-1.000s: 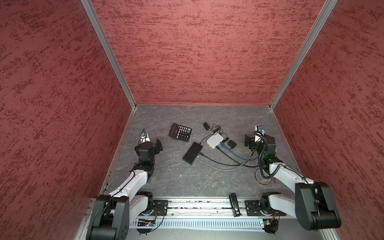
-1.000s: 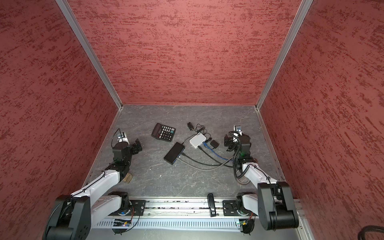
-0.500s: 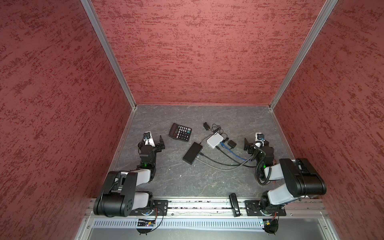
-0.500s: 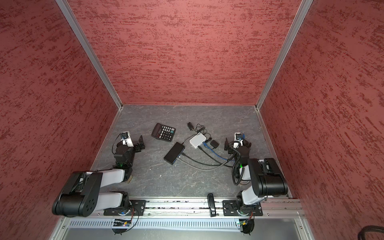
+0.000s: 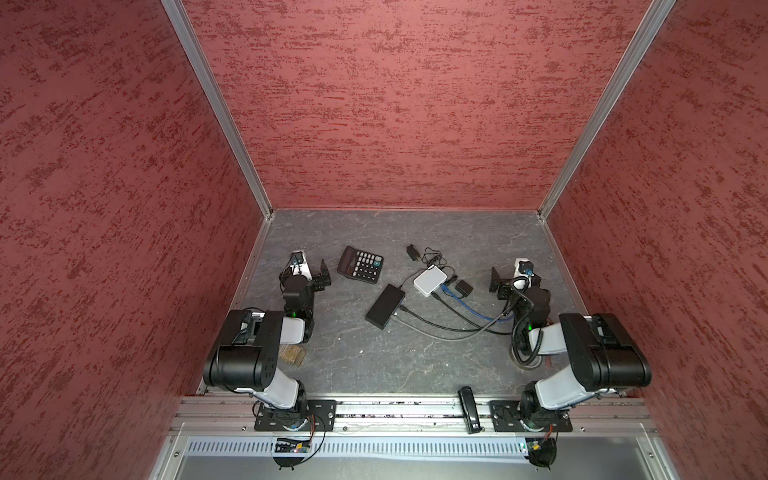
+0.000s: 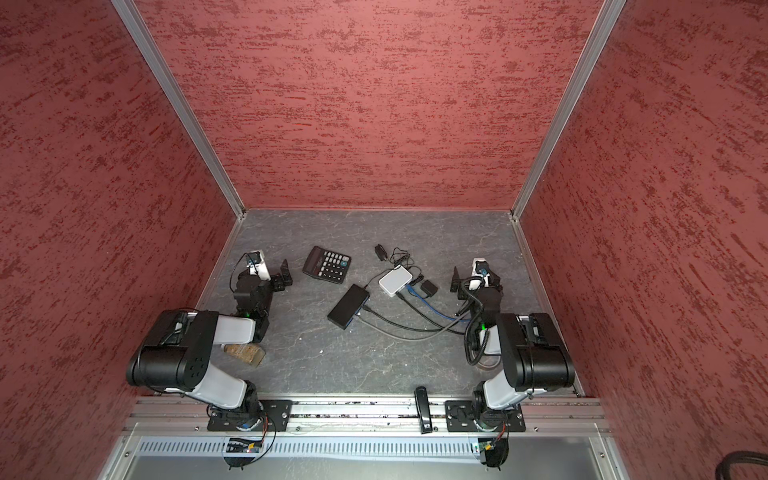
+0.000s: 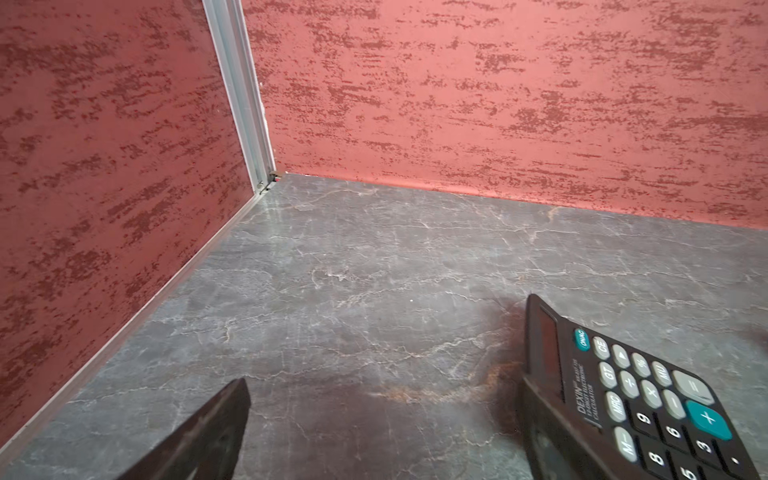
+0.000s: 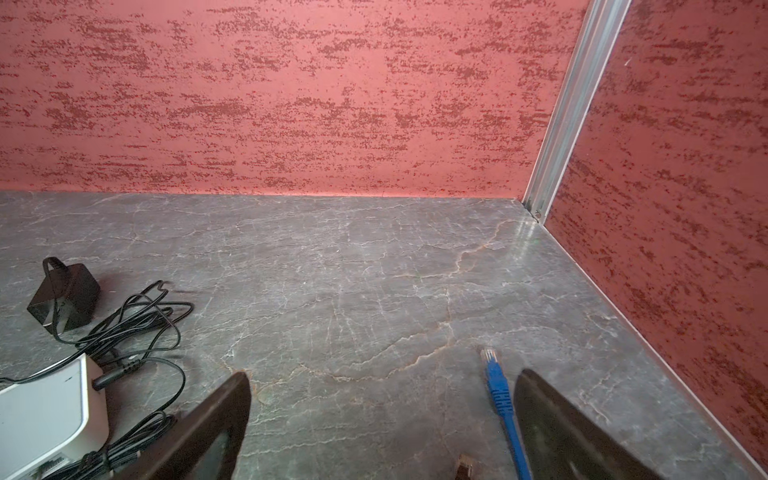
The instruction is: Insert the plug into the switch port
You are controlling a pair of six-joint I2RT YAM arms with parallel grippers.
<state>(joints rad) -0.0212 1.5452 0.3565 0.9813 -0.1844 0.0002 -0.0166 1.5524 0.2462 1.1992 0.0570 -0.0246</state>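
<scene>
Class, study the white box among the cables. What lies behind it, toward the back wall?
Behind the white box lie a tangle of thin black cord and a small black adapter. Whatever is underneath the box is hidden.

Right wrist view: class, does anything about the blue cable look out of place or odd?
Yes. The blue cable's plug lies loose on the table, in no port, next to one finger of the open right gripper and apart from the white box. Nothing looks damaged.
</scene>
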